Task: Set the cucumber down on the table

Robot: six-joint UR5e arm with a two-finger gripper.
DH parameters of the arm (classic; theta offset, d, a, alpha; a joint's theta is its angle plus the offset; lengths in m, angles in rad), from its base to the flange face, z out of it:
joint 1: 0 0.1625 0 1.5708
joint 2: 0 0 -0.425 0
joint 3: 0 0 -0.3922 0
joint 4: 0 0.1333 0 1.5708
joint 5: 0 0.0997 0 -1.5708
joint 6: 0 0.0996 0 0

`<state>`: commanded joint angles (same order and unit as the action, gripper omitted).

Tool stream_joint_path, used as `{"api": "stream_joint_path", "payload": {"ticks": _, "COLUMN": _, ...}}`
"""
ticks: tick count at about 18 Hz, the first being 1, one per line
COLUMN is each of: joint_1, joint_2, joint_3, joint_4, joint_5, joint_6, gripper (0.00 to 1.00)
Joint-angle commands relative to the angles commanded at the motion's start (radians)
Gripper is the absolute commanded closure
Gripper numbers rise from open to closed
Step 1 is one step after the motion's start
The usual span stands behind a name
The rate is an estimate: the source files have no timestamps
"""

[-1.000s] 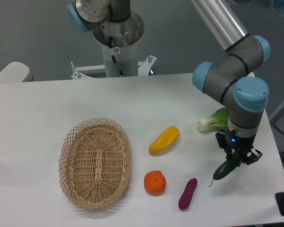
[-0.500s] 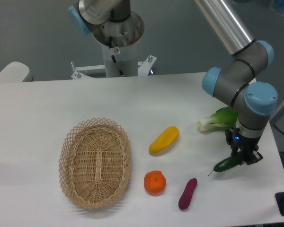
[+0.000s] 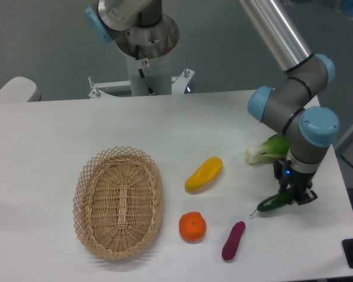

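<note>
The dark green glossy cucumber [image 3: 273, 203] lies nearly flat at the right side of the white table [image 3: 59, 135], its thin stem tip pointing left. My gripper [image 3: 296, 195] points straight down over the cucumber's right end and is shut on it. The cucumber looks level with the tabletop; I cannot tell whether it touches the surface. It sits to the right of the purple vegetable [image 3: 233, 240] and below the pale green-and-white leafy vegetable [image 3: 267, 149].
An oval wicker basket [image 3: 118, 201] stands at the left. A yellow vegetable [image 3: 203, 174] and an orange [image 3: 192, 227] lie in the middle. The table's right edge is close to my gripper. The robot base [image 3: 147, 53] stands at the back.
My gripper has moved down with the cucumber. The cucumber has swung from hanging steeply to lying almost level, stem end to the left.
</note>
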<state>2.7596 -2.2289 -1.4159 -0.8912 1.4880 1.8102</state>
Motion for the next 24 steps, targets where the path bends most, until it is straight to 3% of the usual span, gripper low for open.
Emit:
{"api": "stream_joint_path", "payload": {"ticks": 3, "joint_1": -0.008, "joint_2": 0.037, "joint_3": 0.017, "joint_4": -0.027, "joint_5": 0.005, "joint_6": -0.032, "gripper": 0.0}}
{"api": "stream_joint_path", "payload": {"ticks": 6, "joint_1": -0.047, "joint_2": 0.084, "joint_3": 0.018, "joint_4": -0.096, "joint_5": 0.009, "joint_6": -0.118, "gripper": 0.0}}
{"api": "stream_joint_path", "payload": {"ticks": 9, "joint_1": -0.11, "joint_2": 0.13, "joint_3": 0.018, "joint_4": -0.164, "joint_5": 0.012, "joint_6": -0.285, "gripper": 0.0}}
{"api": "stream_joint_path", "payload": {"ticks": 15, "joint_1": -0.199, "joint_2": 0.166, "joint_3": 0.022, "joint_4": -0.222, "joint_5": 0.047, "joint_6": -0.554, "gripper": 0.0}}
{"api": "stream_joint_path", "payload": {"ticks": 24, "joint_1": -0.212, "joint_2": 0.196, "joint_3": 0.012, "joint_4": -0.258, "joint_5": 0.057, "joint_6": -0.595, "gripper": 0.0}}
